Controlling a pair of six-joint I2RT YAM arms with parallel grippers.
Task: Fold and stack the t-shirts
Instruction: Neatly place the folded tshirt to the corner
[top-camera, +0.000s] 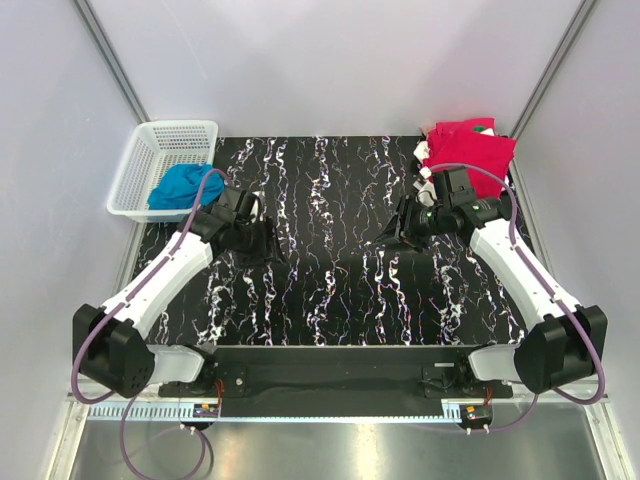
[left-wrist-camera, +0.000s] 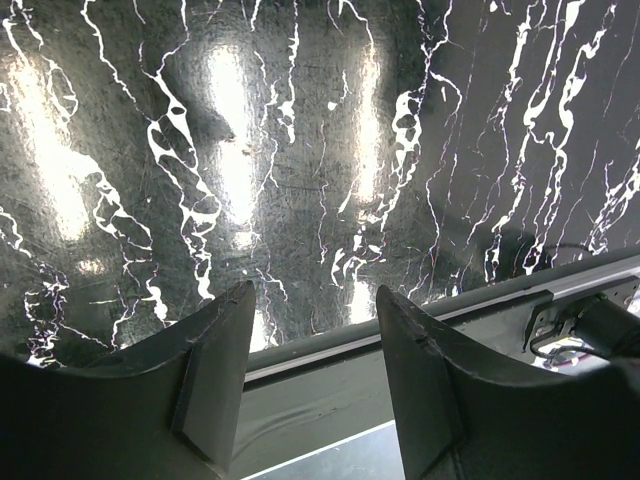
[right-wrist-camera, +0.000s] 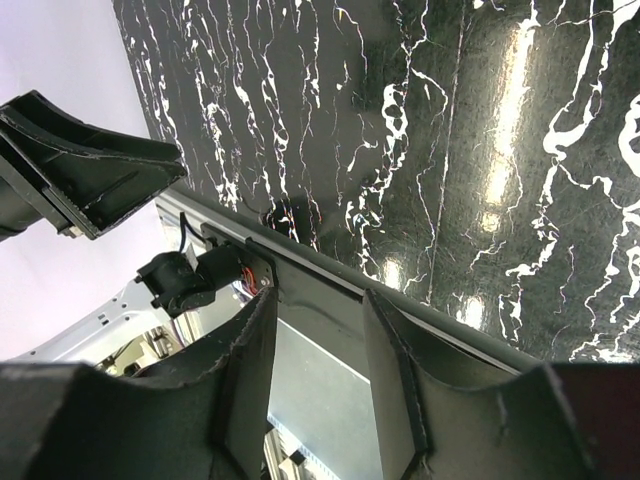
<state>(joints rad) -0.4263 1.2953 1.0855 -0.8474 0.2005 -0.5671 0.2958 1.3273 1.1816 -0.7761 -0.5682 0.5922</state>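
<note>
A robotics lab cell: plain white panels (top-camera: 320, 60) on aluminium posts (top-camera: 112, 65) enclose a marbled black bench (top-camera: 330, 290), with a left arm (top-camera: 160, 280) and right arm (top-camera: 520, 265) bolted at six o'clock.

- Top external: fixed high behind the arm bases (top-camera: 115, 350), looking down and forward over the whole marbled table (top-camera: 330, 290).
- Left wrist: close over the table, facing past the left gripper (left-wrist-camera: 315, 298) toward the near-edge rail (left-wrist-camera: 480, 300).
- Right wrist: equally close, past the right gripper (right-wrist-camera: 320, 297); shares that rail and tabletop.
</note>
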